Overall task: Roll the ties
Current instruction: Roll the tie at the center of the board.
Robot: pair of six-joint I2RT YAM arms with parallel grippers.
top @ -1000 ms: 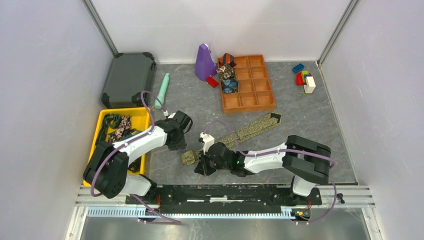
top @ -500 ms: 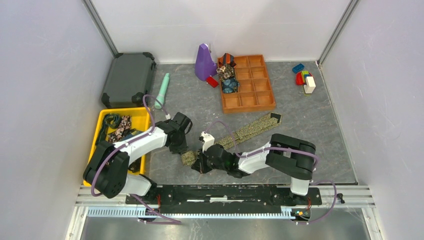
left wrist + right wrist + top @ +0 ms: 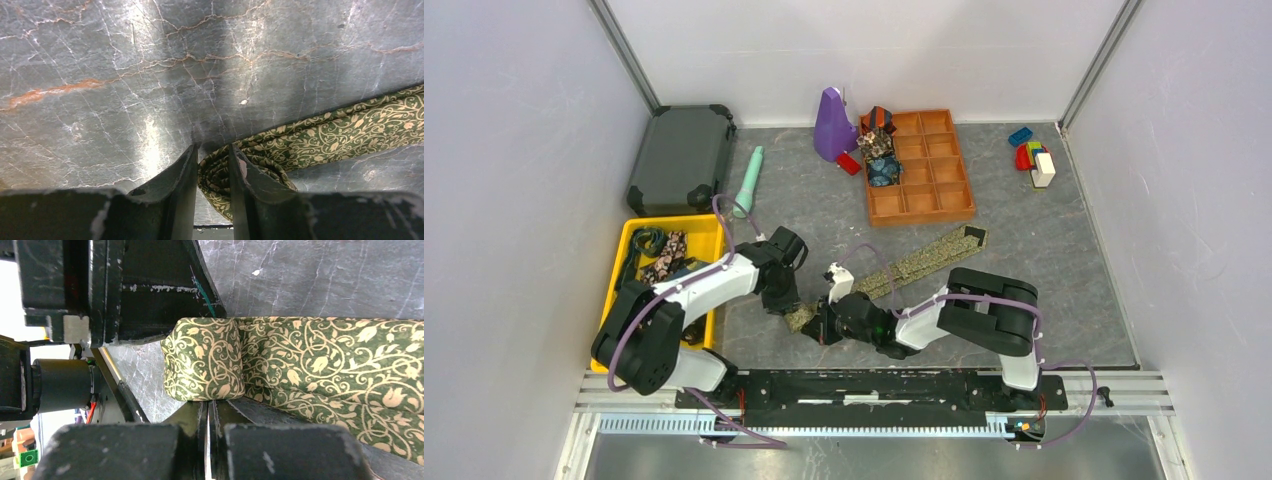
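An olive-gold patterned tie [image 3: 914,262] lies diagonally on the grey table, its near left end rolled into a small coil [image 3: 800,319]. My left gripper [image 3: 786,302] stands over the coil. In the left wrist view it [image 3: 212,149] is slightly open over the coil's edge [image 3: 216,172], with the flat strip [image 3: 350,125] running off to the right. My right gripper [image 3: 820,326] is at the coil's right side. In the right wrist view it [image 3: 207,402] is shut, tips against the coil [image 3: 205,360]; nothing shows between them.
An orange compartment tray [image 3: 944,190] at the back holds rolled ties [image 3: 880,148]. A yellow bin [image 3: 709,232] at the left holds more ties [image 3: 664,258]. A teal cylinder [image 3: 748,182], a dark case [image 3: 682,155], a purple object [image 3: 833,125] and toy blocks [image 3: 1034,158] lie around.
My right gripper has slid left up to the coil. My left gripper has moved toward the near edge onto the coil's left side. The coil has stayed in place.
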